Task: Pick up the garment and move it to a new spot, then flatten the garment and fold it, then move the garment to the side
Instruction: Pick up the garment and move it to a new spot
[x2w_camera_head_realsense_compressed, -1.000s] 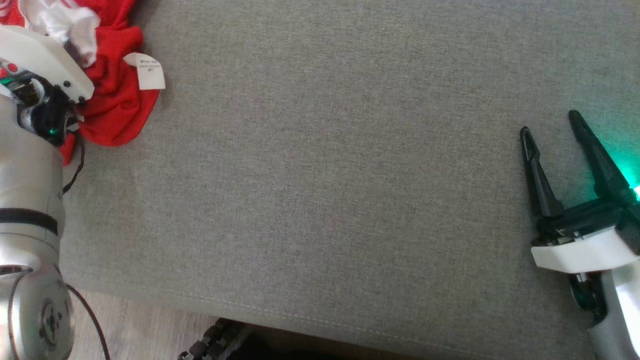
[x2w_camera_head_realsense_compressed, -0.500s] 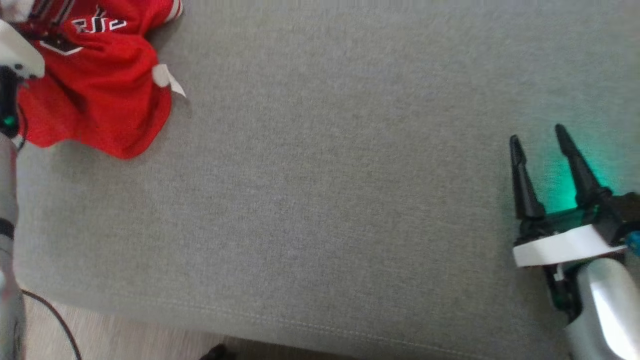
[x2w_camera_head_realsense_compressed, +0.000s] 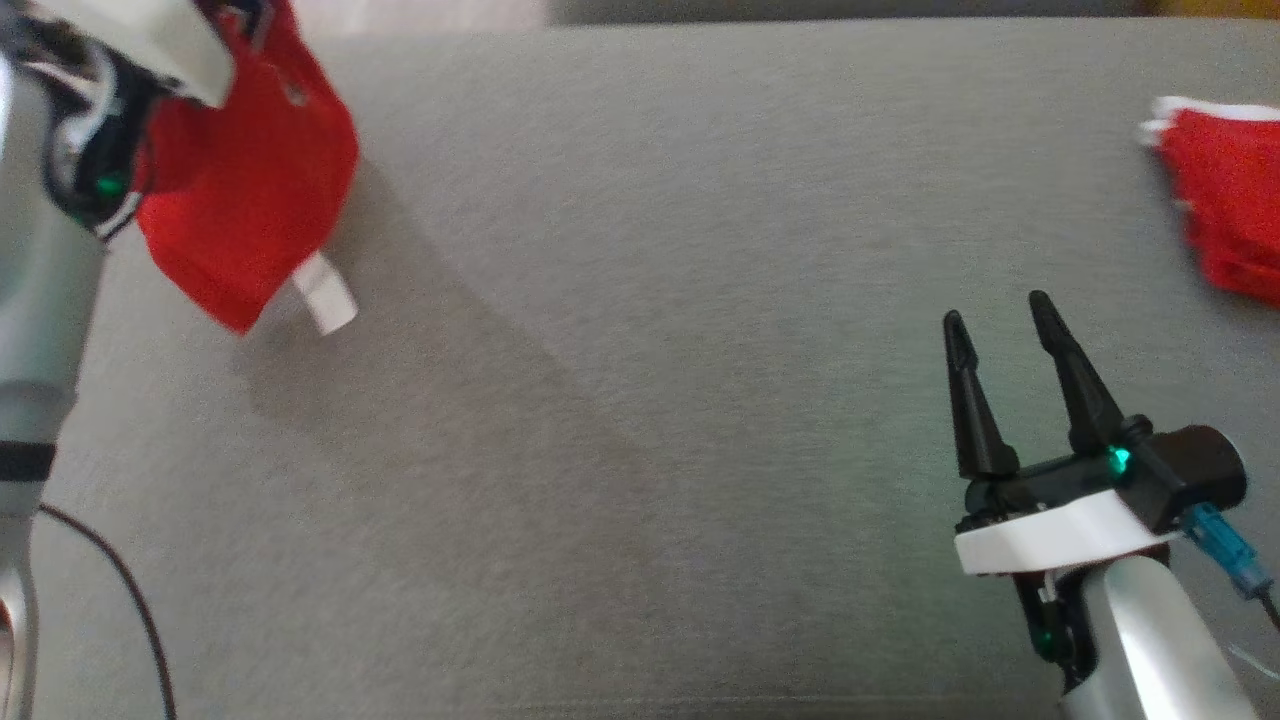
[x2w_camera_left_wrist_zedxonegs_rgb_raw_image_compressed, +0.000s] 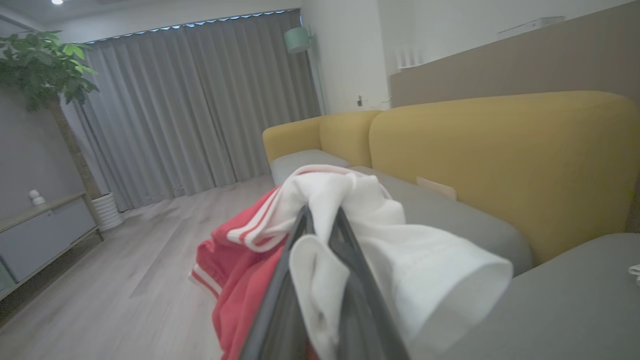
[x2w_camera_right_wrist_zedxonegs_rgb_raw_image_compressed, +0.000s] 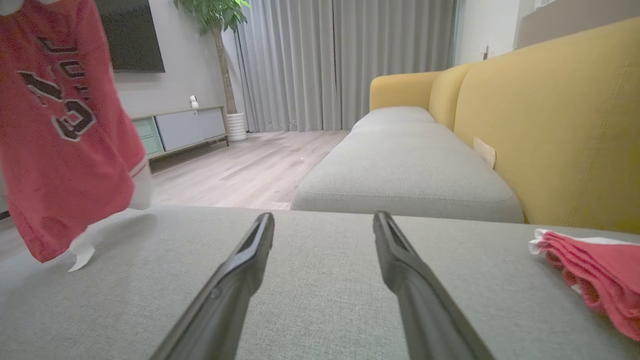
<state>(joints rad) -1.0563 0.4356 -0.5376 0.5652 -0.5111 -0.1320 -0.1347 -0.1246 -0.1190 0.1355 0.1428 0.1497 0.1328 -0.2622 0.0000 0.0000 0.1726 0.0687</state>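
Observation:
A red jersey (x2w_camera_head_realsense_compressed: 250, 200) with white trim and dark lettering hangs in the air at the far left of the grey cushion (x2w_camera_head_realsense_compressed: 640, 350), a white tag (x2w_camera_head_realsense_compressed: 325, 293) dangling from its lower edge. My left gripper (x2w_camera_left_wrist_zedxonegs_rgb_raw_image_compressed: 322, 225) is shut on its white and red fabric (x2w_camera_left_wrist_zedxonegs_rgb_raw_image_compressed: 380, 240). From the right wrist view the jersey (x2w_camera_right_wrist_zedxonegs_rgb_raw_image_compressed: 65, 130) hangs at the left, its bottom just above the cushion. My right gripper (x2w_camera_head_realsense_compressed: 995, 315) hovers low over the cushion at the lower right, open and holding nothing, its fingers (x2w_camera_right_wrist_zedxonegs_rgb_raw_image_compressed: 250, 255) spread apart.
Another red garment (x2w_camera_head_realsense_compressed: 1225, 200) with white trim lies on the cushion at the far right, also seen beside my right gripper (x2w_camera_right_wrist_zedxonegs_rgb_raw_image_compressed: 595, 272). A yellow sofa back (x2w_camera_right_wrist_zedxonegs_rgb_raw_image_compressed: 575, 125) runs along the far side. Wooden floor (x2w_camera_right_wrist_zedxonegs_rgb_raw_image_compressed: 240, 170), a cabinet and a potted plant lie beyond.
The jersey has been lifted off the cushion and now hangs from my left gripper. The head camera has shifted, bringing the second red garment into view at the right.

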